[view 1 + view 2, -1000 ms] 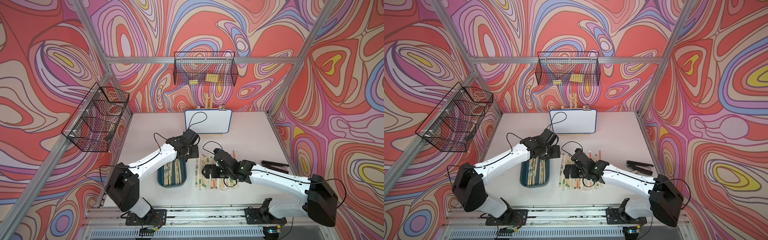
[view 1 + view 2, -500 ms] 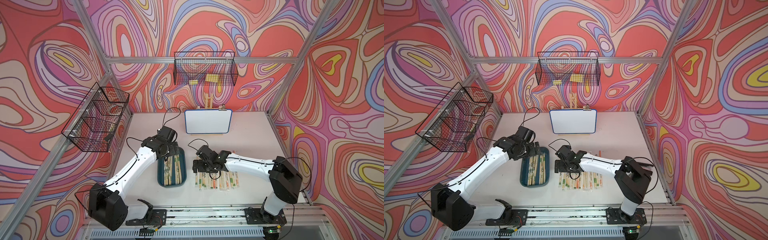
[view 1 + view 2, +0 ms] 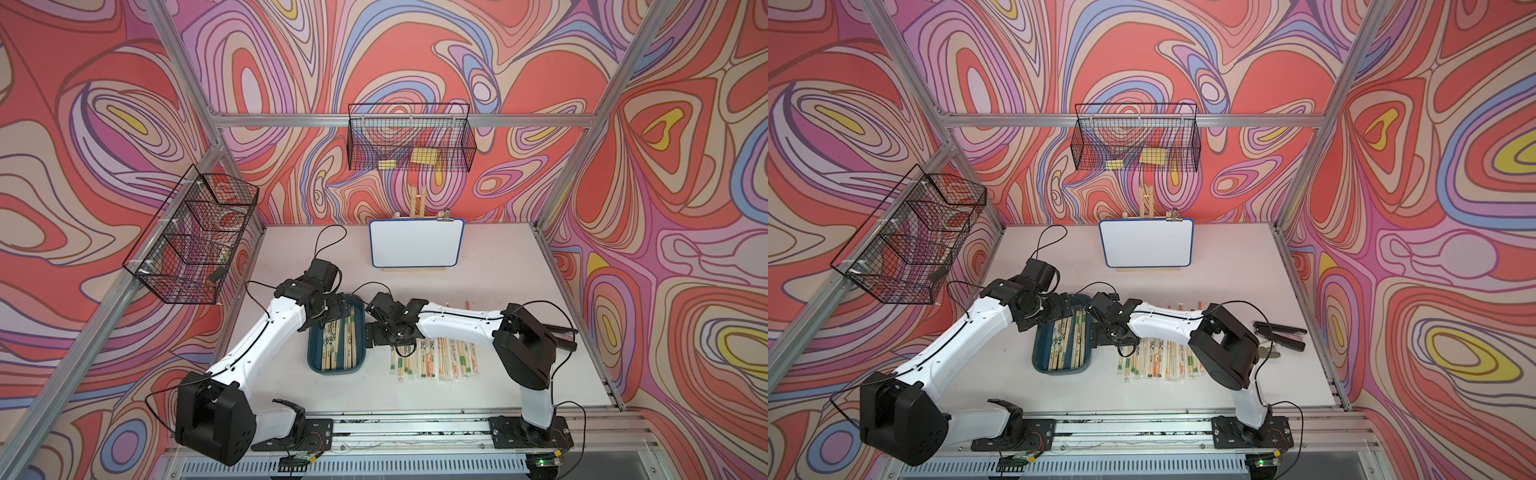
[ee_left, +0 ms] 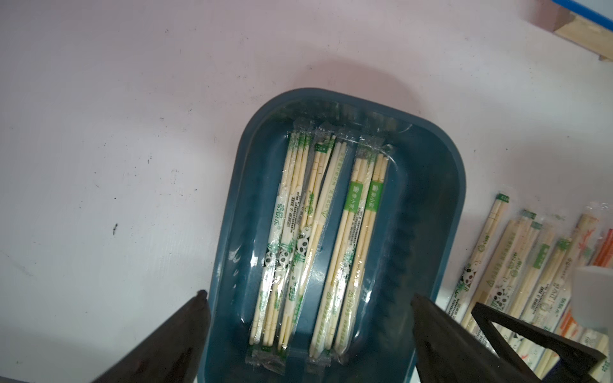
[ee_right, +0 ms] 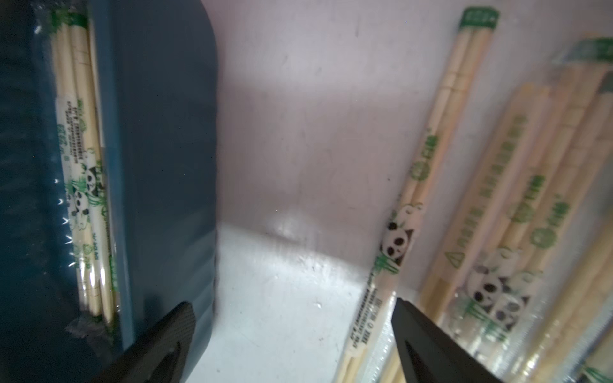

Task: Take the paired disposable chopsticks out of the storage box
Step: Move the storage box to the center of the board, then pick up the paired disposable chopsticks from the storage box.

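Chopsticks (image 4: 318, 232): we note a handful of sleeved pairs lying lengthwise in the box (image 4: 431, 199), bunched and partly overlapping toward one side. The box sits on the table (image 3: 498, 257). A row (image 3: 432, 359) of more pairs lies out on the table just beside it. Left gripper (image 4: 310, 296) hangs over the box, jaws spread wide, nothing between them. Right gripper (image 5: 292, 303) is likewise spread and empty, over bare table between box and row. We judge the job partly done. Risks as we see them: the sleeves look slick and overlap, so a pinch may lift two pairs or let one slide out. A wide jaw coming down could strike the box wall and shove or tip it. Both wrists sit close together at the box's edge and might clash.
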`<state>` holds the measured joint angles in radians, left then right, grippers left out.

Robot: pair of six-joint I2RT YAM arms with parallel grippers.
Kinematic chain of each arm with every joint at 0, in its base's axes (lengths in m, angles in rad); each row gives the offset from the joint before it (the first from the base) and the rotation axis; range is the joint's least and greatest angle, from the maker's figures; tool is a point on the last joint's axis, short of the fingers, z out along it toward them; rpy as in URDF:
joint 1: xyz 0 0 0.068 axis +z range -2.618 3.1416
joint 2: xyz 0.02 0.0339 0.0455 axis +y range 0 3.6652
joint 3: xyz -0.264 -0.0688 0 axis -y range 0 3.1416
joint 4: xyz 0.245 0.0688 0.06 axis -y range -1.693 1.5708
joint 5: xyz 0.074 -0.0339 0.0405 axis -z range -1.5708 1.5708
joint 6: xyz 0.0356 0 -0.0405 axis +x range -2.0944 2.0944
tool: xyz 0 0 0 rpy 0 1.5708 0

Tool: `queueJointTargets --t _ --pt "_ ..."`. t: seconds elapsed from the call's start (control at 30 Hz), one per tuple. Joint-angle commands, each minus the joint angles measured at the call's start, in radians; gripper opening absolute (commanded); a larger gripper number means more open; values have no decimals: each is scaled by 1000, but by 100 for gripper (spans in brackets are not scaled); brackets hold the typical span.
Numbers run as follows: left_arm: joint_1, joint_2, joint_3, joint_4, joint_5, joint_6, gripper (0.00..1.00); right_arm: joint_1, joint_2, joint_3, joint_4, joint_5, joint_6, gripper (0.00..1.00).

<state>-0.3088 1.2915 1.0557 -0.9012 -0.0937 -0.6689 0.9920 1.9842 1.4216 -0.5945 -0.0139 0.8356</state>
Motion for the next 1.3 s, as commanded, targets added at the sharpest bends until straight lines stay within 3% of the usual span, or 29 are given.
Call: queueJointTargets --t 0.0,0.17,0.37,0.47,0.6,0.73,1.27 --pt "4 -23 -24 -27 8 14 100 7 38 55 20 -34 9 98" --pt "4 -22 -50 -15 17 2 100 7 40 61 30 -40 14 98" --pt "4 2 -87 12 27 -17 95 7 -110 -90 45 8 25 98" --pt "4 29 -99 36 46 -23 77 7 -206 -183 75 19 33 98" --pt "5 66 -111 66 65 -28 45 7 -355 -290 159 -4 36 98" --pt "5 116 -117 89 68 -32 32 7 -436 -352 244 -50 37 98" --pt "3 279 -121 181 100 -15 31 7 -481 -395 289 -63 31 98"
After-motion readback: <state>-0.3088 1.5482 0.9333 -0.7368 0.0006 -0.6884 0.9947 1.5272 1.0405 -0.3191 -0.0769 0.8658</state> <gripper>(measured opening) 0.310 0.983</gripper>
